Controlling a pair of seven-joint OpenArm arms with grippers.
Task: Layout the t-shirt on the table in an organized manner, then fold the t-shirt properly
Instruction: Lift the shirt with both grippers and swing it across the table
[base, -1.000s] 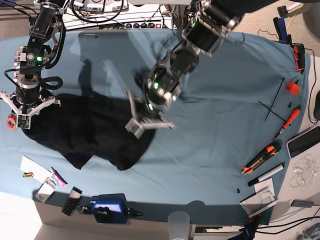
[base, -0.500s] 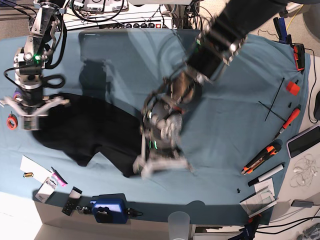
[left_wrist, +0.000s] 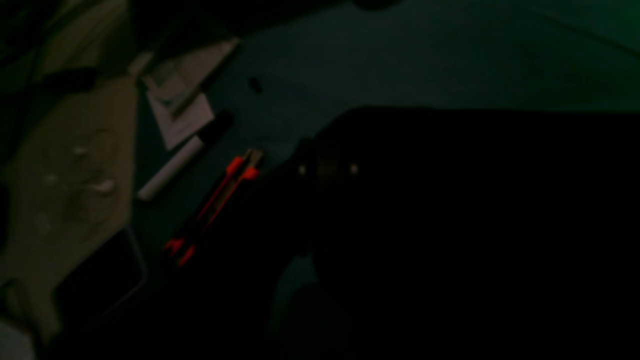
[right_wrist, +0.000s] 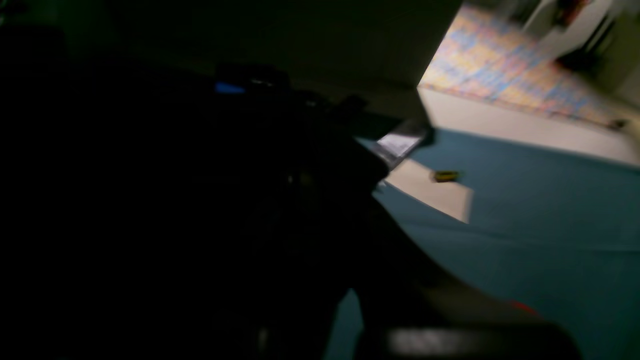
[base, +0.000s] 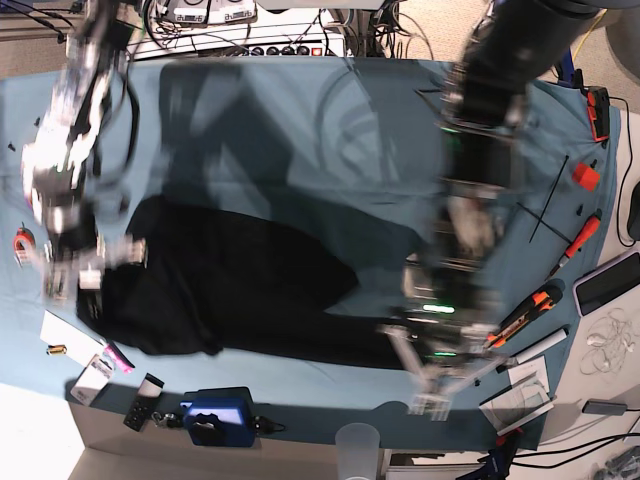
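The black t-shirt (base: 240, 290) hangs stretched between my raised grippers over the front left half of the teal table (base: 300, 130). My left gripper (base: 428, 380), motion-blurred, is at the shirt's right end near the front edge and looks shut on the fabric. At the shirt's left end, my right gripper (base: 78, 282) is also blurred and shut on the cloth. Both wrist views are very dark. Black fabric (left_wrist: 450, 225) fills the left wrist view's right side, and more black fabric (right_wrist: 200, 225) covers the right wrist view's left. Neither view shows its own fingers clearly.
An orange box cutter (base: 520, 318), a white marker (base: 530, 350) and papers lie just right of my left gripper. A blue device (base: 215, 420) and a clear cup (base: 358, 445) stand at the front edge. A red tape roll (base: 22, 243) sits at the far left.
My left arm swept from the table's middle to the front right, dragging the shirt's edge with it. The right gripper shifted slightly forward. The shirt now spans much wider.
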